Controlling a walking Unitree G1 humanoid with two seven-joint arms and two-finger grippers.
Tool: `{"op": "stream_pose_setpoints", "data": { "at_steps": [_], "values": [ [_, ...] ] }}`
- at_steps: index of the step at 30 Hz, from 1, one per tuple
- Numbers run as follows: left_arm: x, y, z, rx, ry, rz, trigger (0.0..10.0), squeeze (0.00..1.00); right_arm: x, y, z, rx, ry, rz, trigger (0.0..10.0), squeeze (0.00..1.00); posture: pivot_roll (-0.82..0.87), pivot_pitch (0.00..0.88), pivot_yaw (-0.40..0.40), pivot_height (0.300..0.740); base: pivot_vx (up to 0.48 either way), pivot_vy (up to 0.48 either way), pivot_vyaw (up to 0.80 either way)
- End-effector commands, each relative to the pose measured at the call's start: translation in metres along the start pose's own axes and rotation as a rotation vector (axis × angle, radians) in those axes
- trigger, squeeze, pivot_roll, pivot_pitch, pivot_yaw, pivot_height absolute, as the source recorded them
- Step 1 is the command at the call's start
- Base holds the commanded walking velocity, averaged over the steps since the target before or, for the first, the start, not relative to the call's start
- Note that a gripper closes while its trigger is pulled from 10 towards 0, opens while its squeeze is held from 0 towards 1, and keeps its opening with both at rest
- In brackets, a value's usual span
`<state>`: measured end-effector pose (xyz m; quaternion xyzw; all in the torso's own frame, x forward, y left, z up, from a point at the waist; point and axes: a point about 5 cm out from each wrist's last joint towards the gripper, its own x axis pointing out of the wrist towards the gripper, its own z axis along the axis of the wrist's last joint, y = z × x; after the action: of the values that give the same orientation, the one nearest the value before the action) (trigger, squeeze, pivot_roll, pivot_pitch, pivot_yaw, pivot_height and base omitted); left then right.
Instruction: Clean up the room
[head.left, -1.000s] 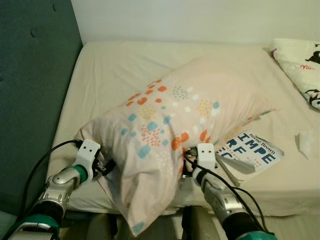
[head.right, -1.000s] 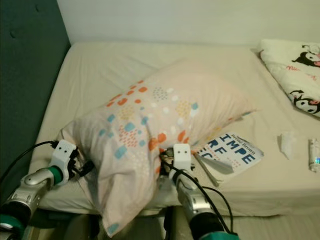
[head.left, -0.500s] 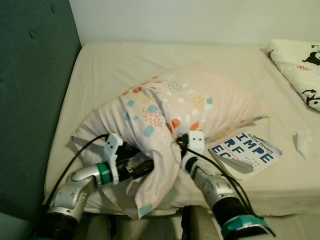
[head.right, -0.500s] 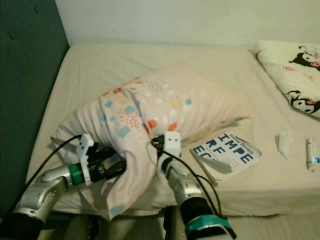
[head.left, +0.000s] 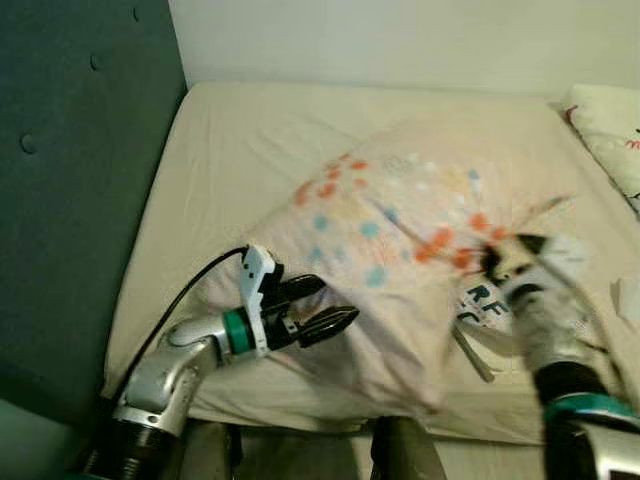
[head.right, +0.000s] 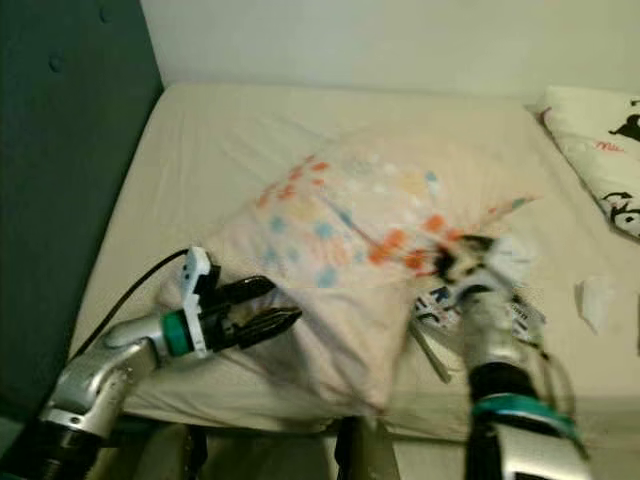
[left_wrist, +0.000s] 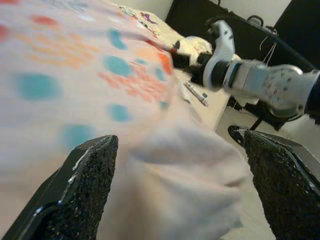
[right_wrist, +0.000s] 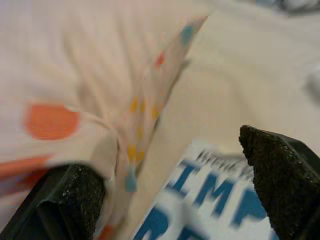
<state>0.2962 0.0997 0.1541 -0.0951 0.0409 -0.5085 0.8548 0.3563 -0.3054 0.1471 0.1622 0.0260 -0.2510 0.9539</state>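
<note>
A pale pink pillow (head.left: 400, 225) with orange and blue dots lies across the bed (head.left: 250, 140), its front edge hanging over the near side. My left gripper (head.left: 335, 302) is open at the pillow's lower left edge, with the cloth (left_wrist: 165, 165) bulging into the gap between its fingers. My right gripper (head.right: 452, 262), blurred, is open at the pillow's right corner (right_wrist: 150, 90). Near that corner lies a white book (right_wrist: 210, 200) with blue letters, beside the pillow.
A dark teal padded headboard (head.left: 70, 200) runs along the left side of the bed. At the far right lie a cartoon-printed white blanket (head.right: 600, 150) and a crumpled tissue (head.right: 595, 300). A white wall (head.left: 400, 40) stands behind.
Both grippers have let go of the pillow, which has dropped further onto the bed. The left gripper has come out from under it; the right arm swung right.
</note>
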Motion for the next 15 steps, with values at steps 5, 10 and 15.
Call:
{"op": "stream_pose_setpoints", "data": {
  "at_steps": [5,10,15],
  "values": [
    [-0.030,0.018,0.010,0.044,0.037,0.097,10.0,0.00,0.006,-0.027,0.039,0.075,-0.141,-0.127,10.0,0.00,0.17,0.107,0.005,0.575,0.000,0.000,0.00],
    [-0.048,0.052,0.013,0.112,0.076,0.318,10.0,0.00,0.004,-0.008,0.015,-0.041,-0.038,0.008,10.0,0.00,0.18,0.107,0.008,0.575,0.000,0.000,0.00],
    [-0.058,0.083,0.006,0.210,0.153,0.578,10.0,0.00,-0.002,0.007,-0.016,-0.167,0.070,0.130,10.0,0.00,0.18,0.112,0.011,0.575,0.000,0.000,0.00]
  ]
}}
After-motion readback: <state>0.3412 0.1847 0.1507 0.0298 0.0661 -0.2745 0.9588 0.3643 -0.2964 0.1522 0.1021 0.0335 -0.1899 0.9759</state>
